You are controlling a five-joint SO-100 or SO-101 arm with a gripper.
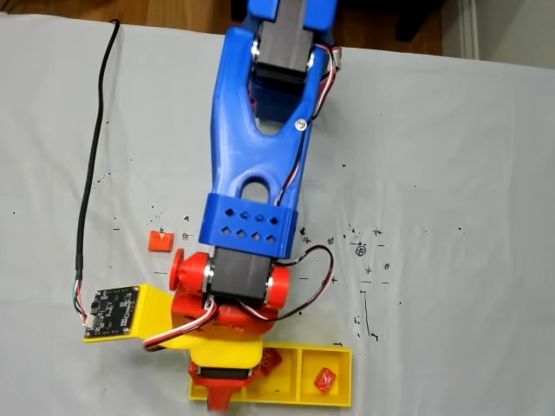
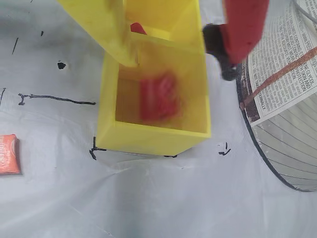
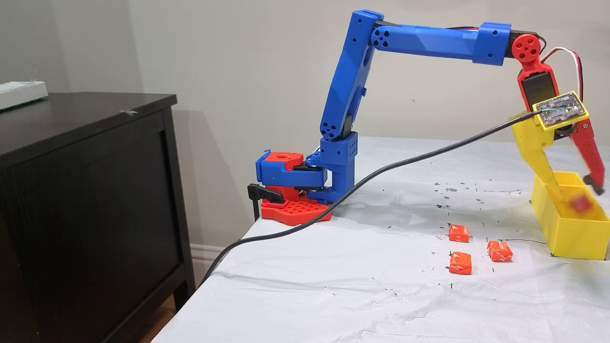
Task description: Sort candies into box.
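The yellow box (image 3: 572, 238) stands at the table's right end in a fixed view. My gripper (image 3: 576, 188) hangs open over its near compartment, with a yellow finger on the left and a red finger on the right. A motion-blurred red candy (image 3: 580, 204) sits loose below the fingertips inside that compartment. In the wrist view, the same blurred candy (image 2: 158, 96) lies within the box (image 2: 148, 141) under my open gripper (image 2: 178, 64). A second candy (image 2: 137, 28) shows in the compartment behind. Another candy (image 1: 324, 380) rests in the end compartment of the box (image 1: 334, 400). Three candies (image 3: 459, 233), (image 3: 460, 263), (image 3: 499, 251) lie on the cloth left of the box.
A black cable (image 3: 381, 171) runs from the wrist camera across the table and off its edge. A round container lined with newspaper (image 2: 282, 99) stands right beside the box in the wrist view. A dark cabinet (image 3: 86, 190) stands left of the table.
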